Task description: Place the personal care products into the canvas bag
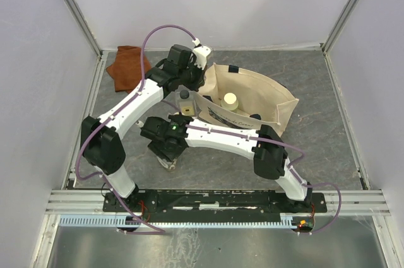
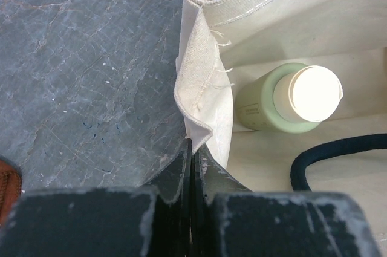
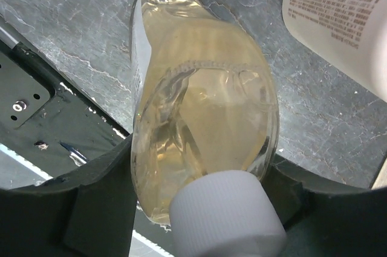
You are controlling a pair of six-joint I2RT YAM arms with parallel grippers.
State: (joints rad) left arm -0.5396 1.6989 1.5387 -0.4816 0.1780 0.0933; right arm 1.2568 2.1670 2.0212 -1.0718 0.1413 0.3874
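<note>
my left gripper [image 2: 190, 148] is clenching tight, its two dark fingers pinching a fold of the canvas bag [image 2: 202, 87] at the seam of its open rim, low in the middle of the left wrist view. to the left of that fold the grey table [image 2: 91, 57] is showing. to the right, inside the bag, the olive-green cylinder [image 2: 260, 109] is standing with its white cap [image 2: 311, 92] facing the camera, and a dark cord handle [image 2: 338, 151] is curling below it. in the top view the rust-brown cloth [image 1: 128, 66] is sitting at the upper left, well apart from the bag, and the clear square bottle [image 1: 185, 103] is standing just beside the bag's printed side.

my right gripper [image 3: 202, 166] is grasping the amber flat bottle [image 3: 199, 106]. one black finger is pressing its left side and the other its right, low in the frame, so the jaws are standing partly apart with the bottle filling the gap. its ribbed white cap [image 3: 227, 211] is pointing toward the camera at the bottom, and its base is reaching toward the upper middle over the table. at the upper right the cream cylinder [image 3: 344, 21] is showing a block of small brown print, too fine for me to read. the script on the bag's panel is also too small to make out.
</note>
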